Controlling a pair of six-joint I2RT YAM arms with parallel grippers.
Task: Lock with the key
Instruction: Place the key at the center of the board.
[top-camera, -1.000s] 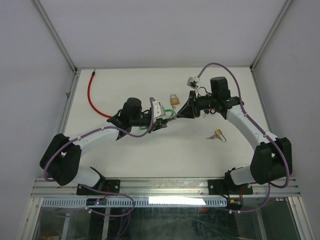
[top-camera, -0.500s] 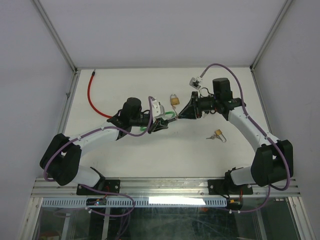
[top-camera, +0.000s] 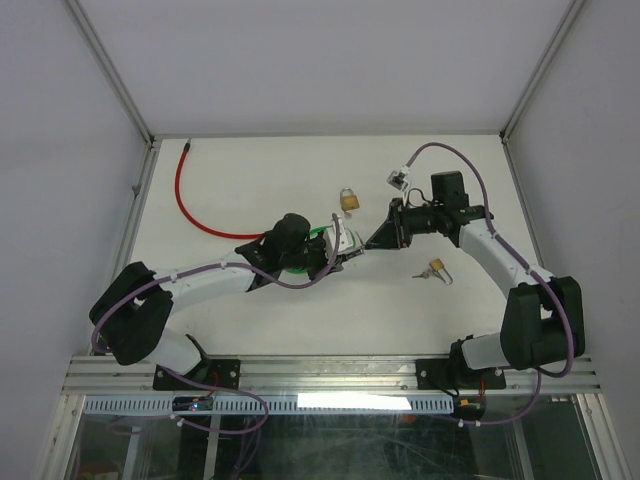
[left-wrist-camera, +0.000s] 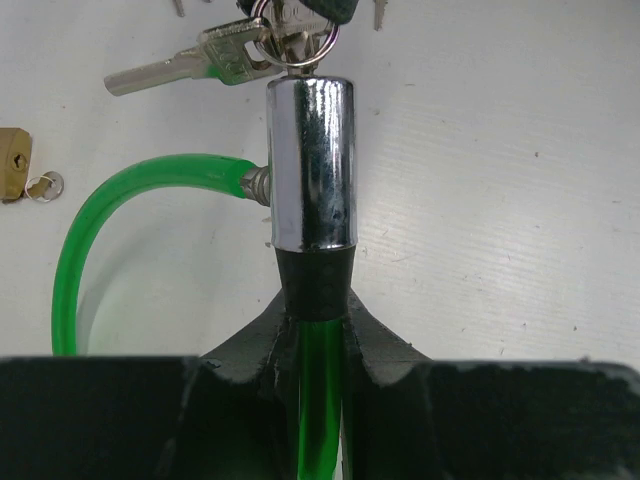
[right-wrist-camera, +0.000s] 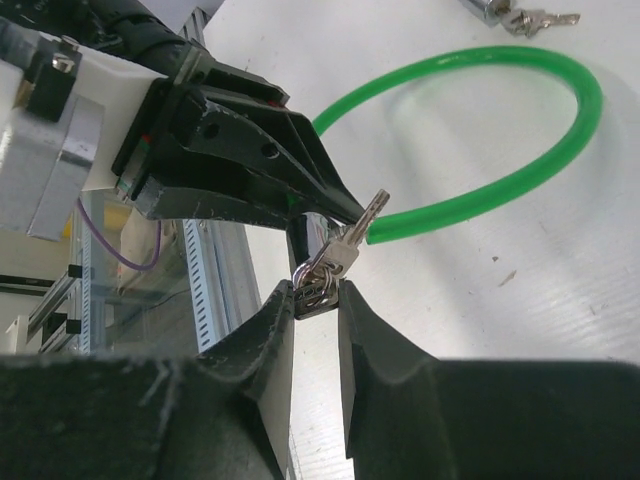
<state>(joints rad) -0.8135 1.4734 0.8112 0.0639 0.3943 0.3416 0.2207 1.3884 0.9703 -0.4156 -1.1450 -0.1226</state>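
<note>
My left gripper (left-wrist-camera: 313, 300) is shut on the black collar of the green cable lock, just behind its chrome cylinder (left-wrist-camera: 310, 165). The lock's green cable (left-wrist-camera: 130, 195) loops off to the left. At the cylinder's far end my right gripper (right-wrist-camera: 315, 290) is shut on the silver head of the key (right-wrist-camera: 318, 298). A spare silver key (right-wrist-camera: 352, 240) hangs from the same ring. In the top view the left gripper (top-camera: 345, 250) and right gripper (top-camera: 374, 240) meet tip to tip at mid-table. The keyhole itself is hidden.
A small brass padlock (top-camera: 349, 198) lies just behind the two grippers. Another padlock with keys (top-camera: 434, 268) lies to the right, under the right arm. A red cable (top-camera: 183, 195) runs along the far left. White walls enclose the table.
Both grippers have shifted to the right and a little nearer, still joined at the lock. The left arm has stretched out further; the green loop moved with it.
</note>
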